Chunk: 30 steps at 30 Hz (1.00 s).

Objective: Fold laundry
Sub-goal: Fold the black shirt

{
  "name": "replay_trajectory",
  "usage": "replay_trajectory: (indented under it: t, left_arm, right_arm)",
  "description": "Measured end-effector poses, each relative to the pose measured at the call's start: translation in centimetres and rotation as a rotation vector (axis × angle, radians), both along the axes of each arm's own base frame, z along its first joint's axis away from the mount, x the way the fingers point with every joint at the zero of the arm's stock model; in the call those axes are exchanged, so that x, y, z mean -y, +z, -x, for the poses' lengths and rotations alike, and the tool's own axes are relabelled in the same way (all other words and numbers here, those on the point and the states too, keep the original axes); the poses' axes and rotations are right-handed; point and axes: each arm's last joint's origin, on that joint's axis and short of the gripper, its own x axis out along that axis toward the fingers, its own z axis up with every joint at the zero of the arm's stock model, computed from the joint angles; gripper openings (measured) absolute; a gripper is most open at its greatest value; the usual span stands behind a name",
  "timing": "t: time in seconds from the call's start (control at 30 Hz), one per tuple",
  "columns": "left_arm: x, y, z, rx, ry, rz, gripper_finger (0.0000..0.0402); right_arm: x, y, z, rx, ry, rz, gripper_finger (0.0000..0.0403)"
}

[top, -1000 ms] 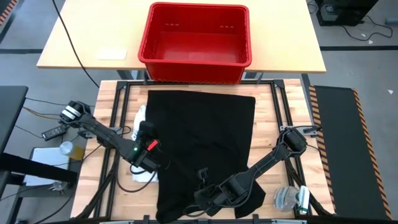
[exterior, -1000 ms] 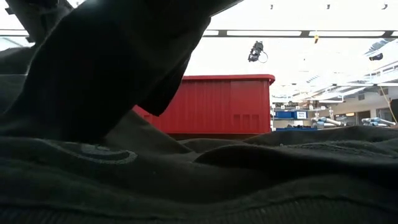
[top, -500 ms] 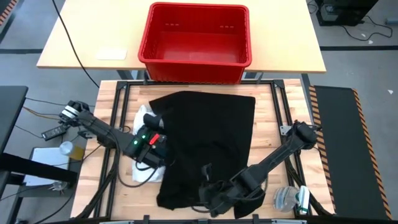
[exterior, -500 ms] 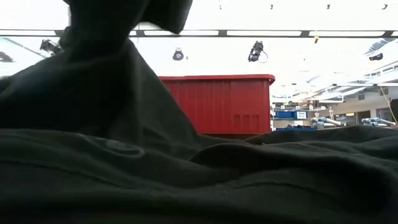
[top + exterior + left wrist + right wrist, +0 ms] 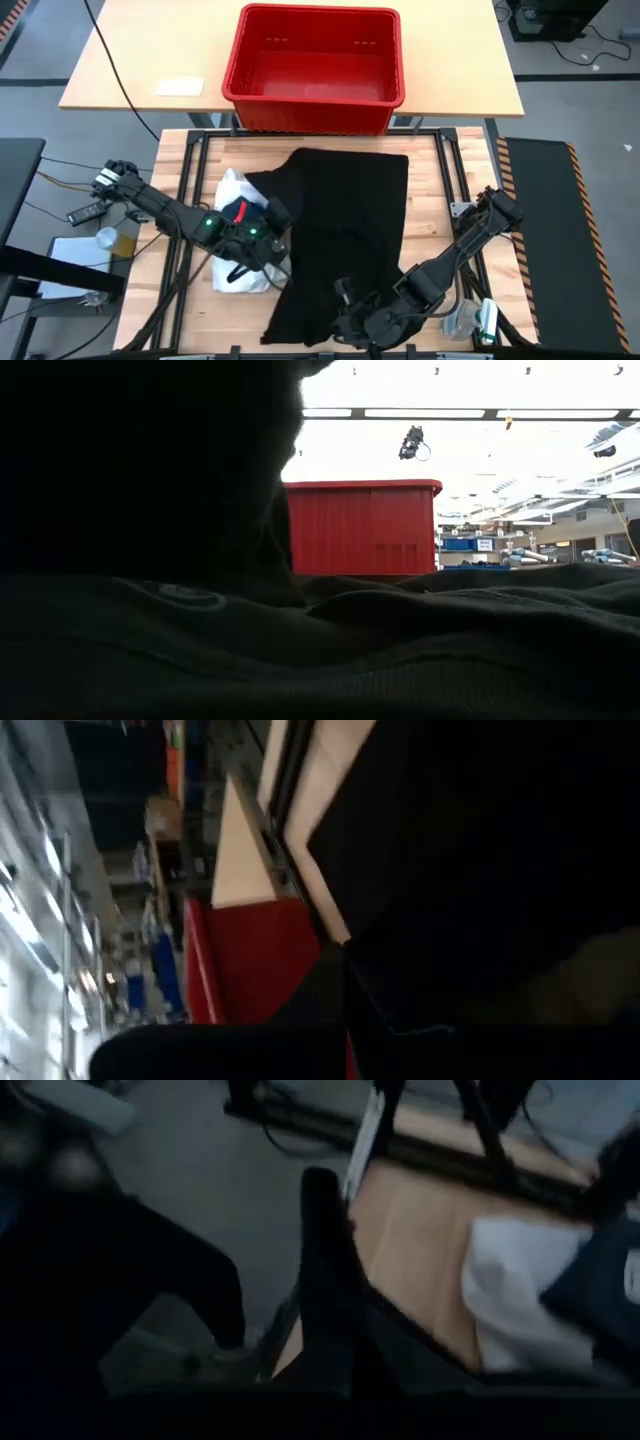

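Change: over the last second the left edge of the black garment (image 5: 345, 235) has been carried rightward across the table (image 5: 185, 150), narrowing the cloth from a broad spread to a tall panel and uncovering the white shirt (image 5: 232, 190) at its left.
Meaning: judged a lengthwise fold in progress, not yet laid down; the near hem is still bunched.
Left gripper (image 5: 268, 232): fingers closed, at the garment's left edge just beside the white shirt; it appears to be pinching the black cloth, which hangs lifted before the low camera.
Right gripper (image 5: 352, 318): fingers closed, at the near hem, apparently gripping the gathered black fabric there.
Garment position: centre of the slatted table, far edge toward the red crate (image 5: 315, 65), which stands apart on the farther table.
Garment condition: matte black, soft, rumpled at the near end, smooth further up.
Other laundry: white shirt crumpled, a blue piece (image 5: 600, 1285) beside it.
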Motion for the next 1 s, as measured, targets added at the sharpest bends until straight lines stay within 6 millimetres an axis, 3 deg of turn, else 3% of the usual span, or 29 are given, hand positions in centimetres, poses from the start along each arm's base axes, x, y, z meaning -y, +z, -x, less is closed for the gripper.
replay_trajectory:
  t: [0.23, 0.5, 0.77, 1.0]
  left_arm:
    - [-1.9, 0.6, -1.8, -0.004, -0.115, 0.013, 0.0]
    - [-5.1, 0.0, -4.3, -0.031, -0.262, 0.057, 0.0]
    - [-6.9, -3.3, -7.0, -0.155, -0.361, 0.052, 0.0002]
    - [-7.2, -6.3, -8.6, -0.244, -0.352, 0.049, 0.0035]
  right_arm:
    - [-0.6, -1.5, 1.5, -0.16, -0.056, 0.012, 0.0011]
    - [-0.8, -4.8, 2.3, -0.31, -0.111, 0.031, 0.0011]
    - [-0.2, -8.0, 3.1, -0.409, -0.182, 0.042, 0.0011]
    - [0.1, -10.0, 3.8, -0.522, -0.203, -0.011, 0.0012]
